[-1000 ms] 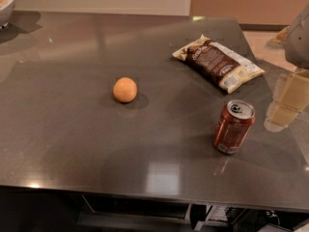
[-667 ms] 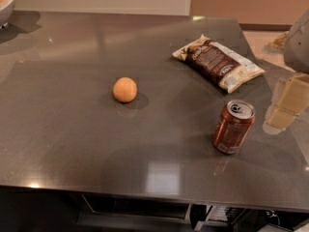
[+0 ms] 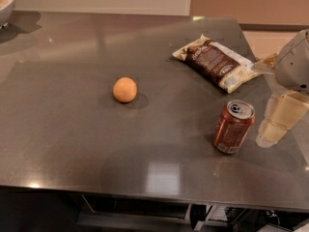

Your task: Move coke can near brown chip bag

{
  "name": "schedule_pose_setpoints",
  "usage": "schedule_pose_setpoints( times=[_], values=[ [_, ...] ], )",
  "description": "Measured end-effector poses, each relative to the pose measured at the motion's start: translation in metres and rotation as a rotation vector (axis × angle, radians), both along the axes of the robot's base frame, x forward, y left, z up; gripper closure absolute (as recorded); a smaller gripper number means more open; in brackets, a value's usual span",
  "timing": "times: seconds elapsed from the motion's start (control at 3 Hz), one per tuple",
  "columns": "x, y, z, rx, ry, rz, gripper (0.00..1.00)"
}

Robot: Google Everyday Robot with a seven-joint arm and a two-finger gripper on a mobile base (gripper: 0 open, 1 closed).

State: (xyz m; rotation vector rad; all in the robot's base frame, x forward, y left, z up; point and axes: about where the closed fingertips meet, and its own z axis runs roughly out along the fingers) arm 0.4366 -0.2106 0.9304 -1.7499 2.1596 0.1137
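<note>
**Supervisor:** What are you logging on the desk right now?

**Operator:** I am listing four items and the claw.
- Item one: the coke can is standing upright at the lower right of the frame, with its silver top and tab facing up.
- Item two: the brown chip bag is lying flat at the upper right. It is running diagonally, dark front up, with its cream edges showing. Bare desk is separating it from the can below.
- Item three: a round orange fruit is sitting alone left of centre, well apart from both.
- Item four: a bowl is poking in at the upper left corner. It is cut off by the edge and is holding more orange fruit.

**Supervisor:** And the claw?

**Operator:** The claw is hanging at the right edge of the frame, just beside the can on its right. A sliver of desk is showing between them, so it is gripping nothing. It is open.
</note>
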Motion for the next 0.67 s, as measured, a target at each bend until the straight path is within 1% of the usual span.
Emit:
schedule_pose_setpoints(
  times=[0.33,0.67],
  values=[
    [-0.005,0.012,-0.018,0.045,0.028,0.037,0.0],
    [-0.007,0.024,-0.029,0.072,0.042,0.067,0.0]
  ],
)
